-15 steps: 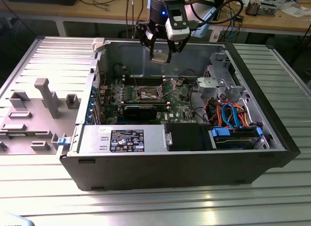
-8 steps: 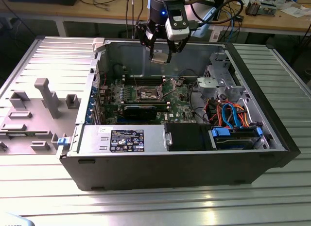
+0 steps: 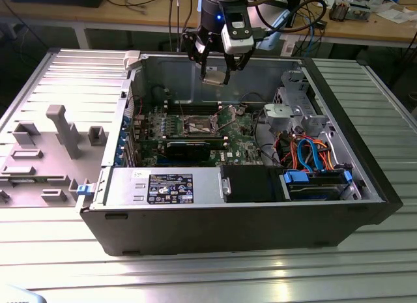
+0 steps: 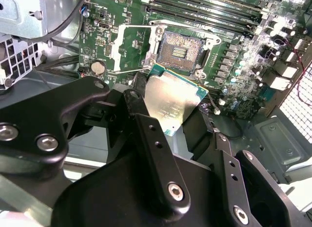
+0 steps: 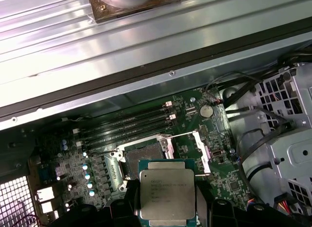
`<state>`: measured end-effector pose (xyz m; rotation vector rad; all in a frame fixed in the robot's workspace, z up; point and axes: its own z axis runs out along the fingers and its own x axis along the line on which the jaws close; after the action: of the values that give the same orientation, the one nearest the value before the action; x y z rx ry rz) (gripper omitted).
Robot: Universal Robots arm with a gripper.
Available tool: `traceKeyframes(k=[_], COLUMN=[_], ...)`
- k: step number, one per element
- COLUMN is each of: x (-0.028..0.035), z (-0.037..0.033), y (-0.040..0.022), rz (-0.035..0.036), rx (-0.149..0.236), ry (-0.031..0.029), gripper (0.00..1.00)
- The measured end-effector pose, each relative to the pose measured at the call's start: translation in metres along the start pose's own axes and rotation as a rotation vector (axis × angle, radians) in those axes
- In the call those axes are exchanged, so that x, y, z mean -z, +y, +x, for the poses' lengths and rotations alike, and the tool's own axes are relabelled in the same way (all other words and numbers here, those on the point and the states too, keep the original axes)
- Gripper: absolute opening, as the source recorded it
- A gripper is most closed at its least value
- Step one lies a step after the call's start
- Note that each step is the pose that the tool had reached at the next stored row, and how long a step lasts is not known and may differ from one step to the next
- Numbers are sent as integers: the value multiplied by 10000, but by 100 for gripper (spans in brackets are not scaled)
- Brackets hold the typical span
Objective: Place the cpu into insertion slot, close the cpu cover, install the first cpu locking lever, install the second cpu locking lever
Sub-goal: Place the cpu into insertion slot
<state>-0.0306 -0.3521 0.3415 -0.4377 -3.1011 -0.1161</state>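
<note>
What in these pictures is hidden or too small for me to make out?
- The cpu's underside: turned away in both wrist views.
- Part of the insertion slot: first wrist view, behind the held cpu.
- The slot's contacts: exterior view, too small.
- The cpu's gripped edges: second wrist view, covered by the gripper.

Count: 1 cpu [image 5: 167, 194], 1 insertion slot [image 5: 145, 155], 1 cpu cover [image 5: 203, 156], 1 gripper [image 3: 215, 73] (clamped on the cpu). 1 green board [image 3: 241, 130] in 1 open computer case [image 3: 260, 218]. 1 coin cell [image 5: 207, 110]. Long black memory slots [image 5: 126, 124]: 4 by my count in the first wrist view. 1 grey fixture tray [image 3: 39, 153] on the desk [image 3: 195, 277], at the exterior view's left.
</note>
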Motion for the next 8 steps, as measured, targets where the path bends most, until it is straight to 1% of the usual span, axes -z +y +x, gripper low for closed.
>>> traceKeyframes(k=[8], x=[0], z=[0], y=[0], rz=[-2], rx=[-74], ry=[-5], gripper=[55])
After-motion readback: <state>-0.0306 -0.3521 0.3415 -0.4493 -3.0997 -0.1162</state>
